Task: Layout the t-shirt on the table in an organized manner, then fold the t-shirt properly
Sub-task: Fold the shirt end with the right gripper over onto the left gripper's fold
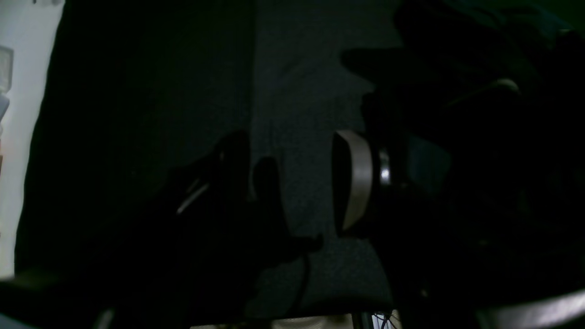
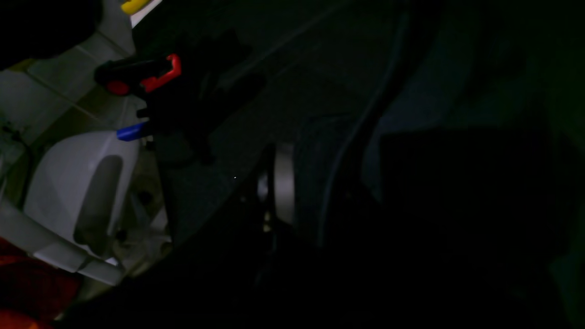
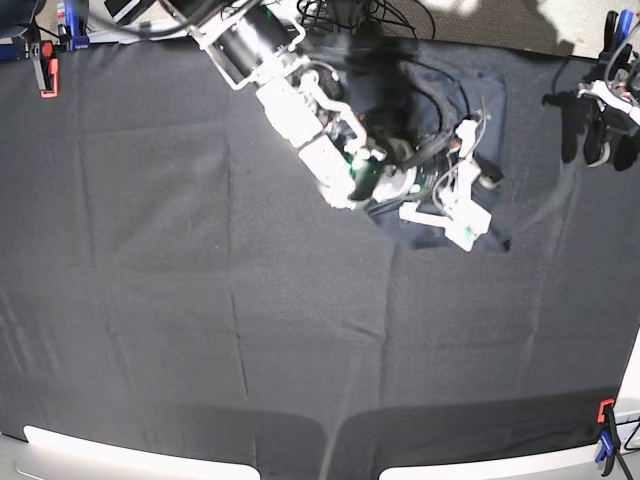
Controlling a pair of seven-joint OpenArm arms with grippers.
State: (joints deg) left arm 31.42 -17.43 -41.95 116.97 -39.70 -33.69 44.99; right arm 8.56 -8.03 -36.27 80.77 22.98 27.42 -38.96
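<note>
Black cloth is covering the worktop [image 3: 150,300]; the t-shirt [image 3: 440,85] is lying bunched near its far edge, under the right arm. Left jaws are standing partly open, right jaws are sitting closed.

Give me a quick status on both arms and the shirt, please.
Left tool open, parked at table edge, holding nothing. Right tool shut, on bunched t-shirt; grip unconfirmed. Shirt not laid out. Nothing in the way.

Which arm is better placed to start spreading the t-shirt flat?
Right. Its gripper looks shut on the crumpled t-shirt. The left gripper hangs open near the table edge, apart from the shirt.
</note>
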